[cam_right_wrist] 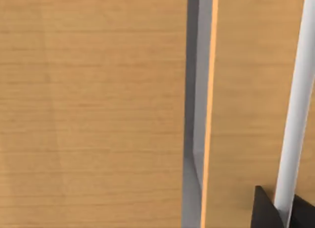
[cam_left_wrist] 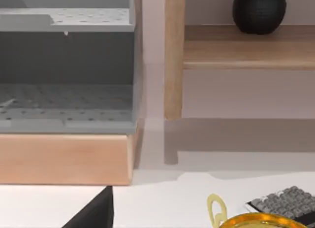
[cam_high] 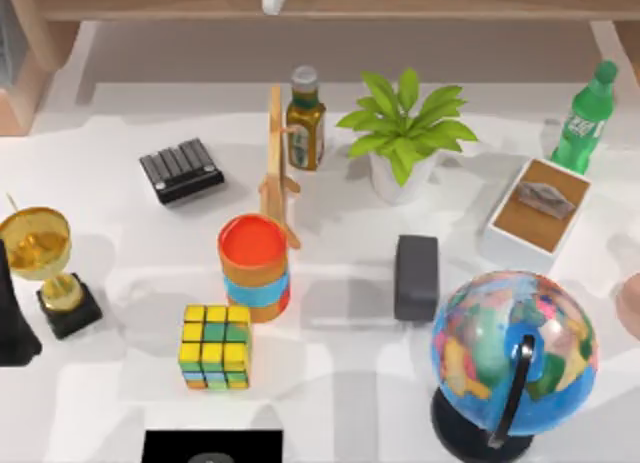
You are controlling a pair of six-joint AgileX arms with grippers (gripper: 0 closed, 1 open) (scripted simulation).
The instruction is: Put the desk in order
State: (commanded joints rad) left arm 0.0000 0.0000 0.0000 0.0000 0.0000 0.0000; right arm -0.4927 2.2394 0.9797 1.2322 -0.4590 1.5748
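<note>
Desk (cam_high: 330, 383): white, flat and level; its long axis runs left to right. It fills the scene below the wooden shelf (cam_high: 420, 1) at the far edge.
Tray (cam_high: 505, 201): white rim with a brown floor, at far right; one flat grey object (cam_high: 545, 197) lies in it.
Pot (cam_high: 400, 179): white, at far centre, holding a green plant (cam_high: 405, 123).
Cup (cam_high: 255, 268): upright, with orange and blue bands, at left of centre; the inside is red and its contents cannot be told.
Trophy (cam_high: 45, 263): gold bowl on a black base, at near left.
Other items: keypad (cam_high: 182, 170), sauce bottle (cam_high: 305, 118), green bottle (cam_high: 588, 118), wooden stand (cam_high: 278, 168), puzzle cube (cam_high: 214, 345), dark block (cam_high: 416, 276), globe (cam_high: 512, 358).
Left wrist view, extra detail: a grey perforated rack (cam_left_wrist: 69, 70) with two levels on a wooden base, and a black ball (cam_left_wrist: 259, 9) on the shelf.
Right wrist view, extra detail: close wood-grain panels (cam_right_wrist: 93, 110) with a grey gap and a white strip (cam_right_wrist: 295, 114).
Left gripper (cam_left_wrist: 96, 215): at the left of the desk, near the trophy; open or closed cannot be told.
Right gripper (cam_right_wrist: 266, 211): close to the wood panels; open or closed cannot be told.
</note>
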